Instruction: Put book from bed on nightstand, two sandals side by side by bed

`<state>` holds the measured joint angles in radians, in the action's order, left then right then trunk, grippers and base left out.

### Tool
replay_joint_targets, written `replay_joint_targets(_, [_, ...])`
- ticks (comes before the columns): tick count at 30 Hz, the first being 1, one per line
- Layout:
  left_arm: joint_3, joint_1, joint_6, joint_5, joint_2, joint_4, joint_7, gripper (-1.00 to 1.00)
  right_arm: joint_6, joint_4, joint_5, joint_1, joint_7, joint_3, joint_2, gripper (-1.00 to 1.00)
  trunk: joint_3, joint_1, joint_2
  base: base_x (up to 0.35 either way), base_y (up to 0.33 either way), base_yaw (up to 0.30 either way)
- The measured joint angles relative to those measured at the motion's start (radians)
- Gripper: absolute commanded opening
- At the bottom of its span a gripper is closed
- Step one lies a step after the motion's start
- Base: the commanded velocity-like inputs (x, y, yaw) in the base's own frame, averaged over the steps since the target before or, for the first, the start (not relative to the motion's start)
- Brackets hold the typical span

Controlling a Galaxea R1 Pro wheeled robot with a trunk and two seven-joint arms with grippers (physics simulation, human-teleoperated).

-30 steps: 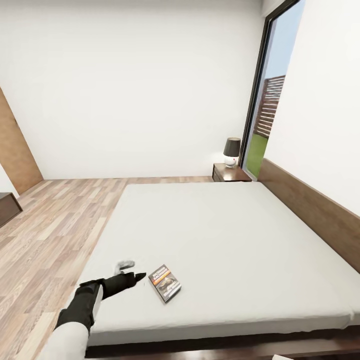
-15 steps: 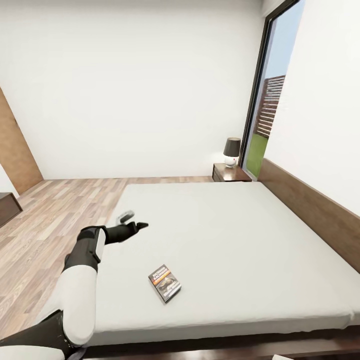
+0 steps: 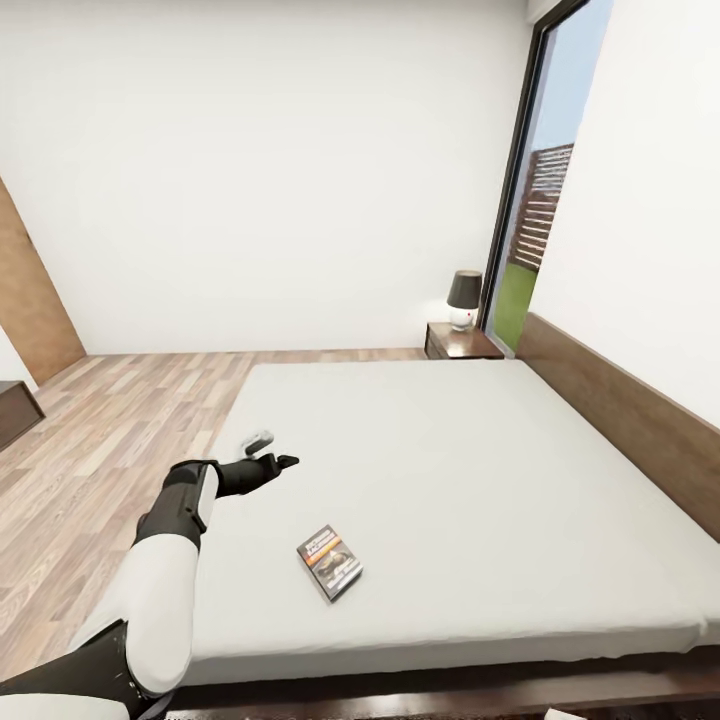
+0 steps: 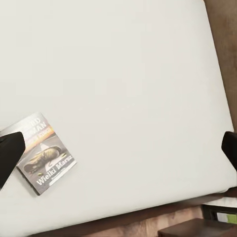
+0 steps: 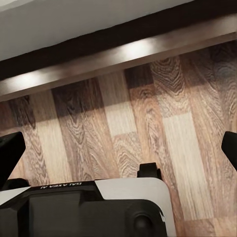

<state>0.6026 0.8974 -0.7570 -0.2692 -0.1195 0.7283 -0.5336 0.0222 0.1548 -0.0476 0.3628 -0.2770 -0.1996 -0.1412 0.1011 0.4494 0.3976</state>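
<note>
1. White-walled bedroom [image 3: 250, 150], wood plank floor [image 3: 90, 450] along the left side, brown door [image 3: 30, 290] at the far left edge; a corner of a dark low cabinet [image 3: 15, 410] shows below the door.
2. Left arm reaches out over the near-left part of the bed [image 3: 450, 470]. Left gripper [image 3: 272, 452] hangs above the pale grey mattress, fingers spread apart, holding nothing; in the left wrist view its two dark fingertips [image 4: 10, 153] sit at opposite edges of the picture with open mattress between them.
3. Book [image 3: 330, 563] lies flat on the mattress near the foot edge, to the right of the left gripper and nearer the robot, apart from it. Dark cover, orange band, boot photo, white lettering; same book [image 4: 45, 154] seen from the left wrist, partly behind one fingertip.
4. Nightstand [image 3: 458, 343] stands at the far corner of the bed, beside the headboard [image 3: 620, 420], with a dark-shaded lamp [image 3: 463, 298] on top.
5. Tall dark-framed window [image 3: 545, 180] at the right, green lawn and a slatted fence outside.
6. Right gripper [image 5: 118, 148] points down at plank floor beside the bed's dark wooden frame [image 5: 123, 54], above the robot's white and black base [image 5: 89, 207]; fingertips wide apart, nothing between them.
</note>
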Motion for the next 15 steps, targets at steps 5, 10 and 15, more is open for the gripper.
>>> replay_joint_targets(5, [-0.002, 0.0, 0.069, 0.001, 0.0, -0.061, 0.032, 1.0, 0.0, 0.0, 0.0, 0.0, 0.0, 0.0, 0.0, 1.0, 0.008, 0.0, 0.0, 0.0, 0.0, 0.0])
replay_joint_targets(10, [-0.003, 0.0, 0.092, 0.002, 0.0, -0.096, 0.037, 1.0, 0.0, 0.0, 0.0, 0.0, 0.0, 0.0, 0.0, 1.0, 0.016, 0.0, 0.0, 0.0, 0.0, 0.0])
replay_joint_targets(15, [-0.003, 0.0, 0.096, 0.002, 0.0, -0.103, 0.038, 1.0, 0.0, 0.0, -0.001, 0.0, 0.0, 0.0, 0.0, 1.0, 0.023, 0.0, 0.0, 0.0, 0.0, 0.0])
